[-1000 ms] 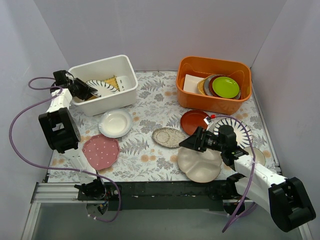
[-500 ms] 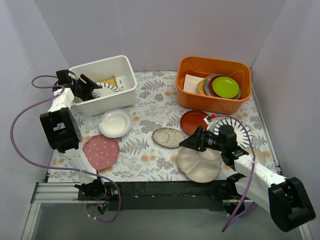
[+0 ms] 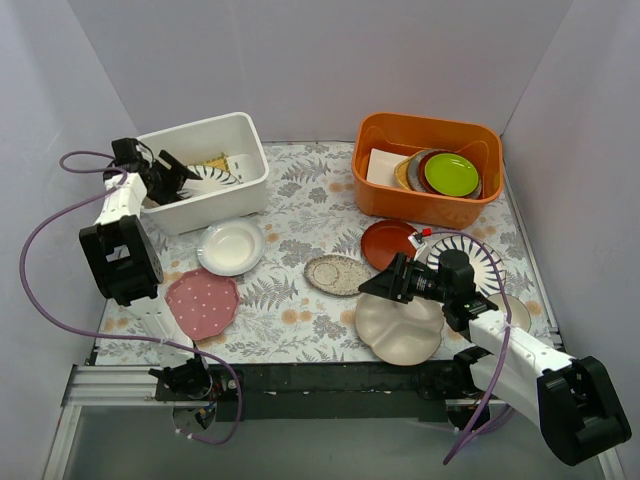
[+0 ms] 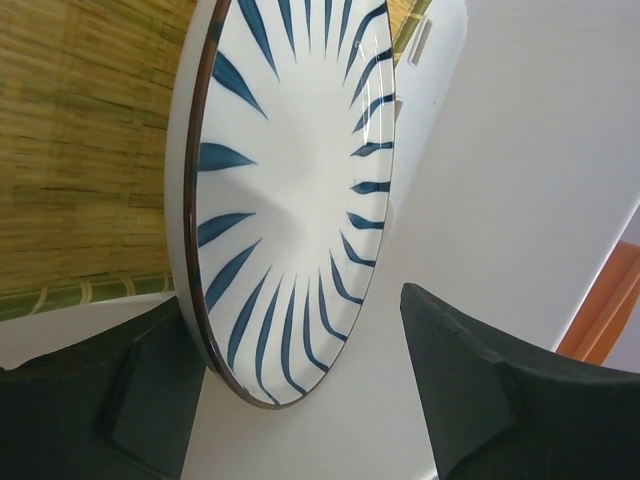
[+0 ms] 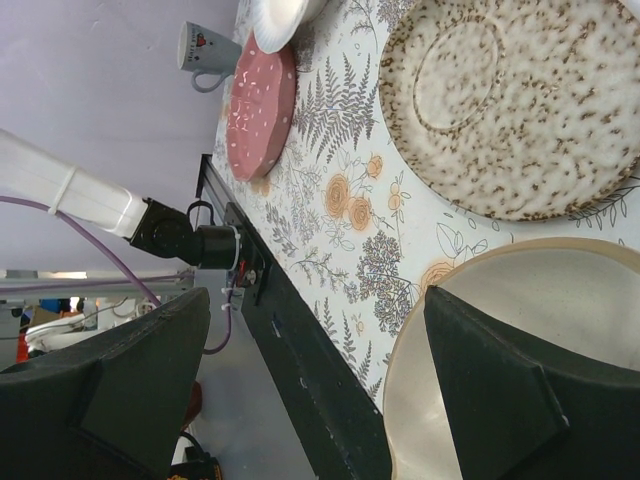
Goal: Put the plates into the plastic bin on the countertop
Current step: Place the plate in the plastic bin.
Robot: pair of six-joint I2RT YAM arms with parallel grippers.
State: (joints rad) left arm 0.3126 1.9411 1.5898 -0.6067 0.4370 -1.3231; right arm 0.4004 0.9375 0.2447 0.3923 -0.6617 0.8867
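The white plastic bin [image 3: 250, 185] stands at the back left of the countertop [image 3: 290, 300]. A striped plate [image 3: 212, 179] leans inside it on a bamboo mat [image 4: 80, 150]. My left gripper [image 3: 172, 176] is open in the bin, and the plate's rim [image 4: 290, 190] lies against one finger [image 4: 150, 400]. My right gripper [image 3: 385, 284] is open and empty, low over the edge of the cream divided plate [image 3: 400, 330]. On the countertop lie a small white plate [image 3: 231, 245], a pink dotted plate [image 3: 202, 303], a speckled beige plate [image 3: 337, 274], a red-brown plate [image 3: 390, 243] and a second striped plate [image 3: 478, 262].
An orange tub [image 3: 428, 205] at the back right holds a green plate [image 3: 450, 173] stacked on a dark-red one and other items. The table's black front rail [image 5: 300, 370] shows below my right gripper. A mug [image 5: 205, 50] shows beyond the pink plate in the right wrist view.
My left gripper has opened and let go of the striped plate, which now leans in the bin. The right arm has not moved.
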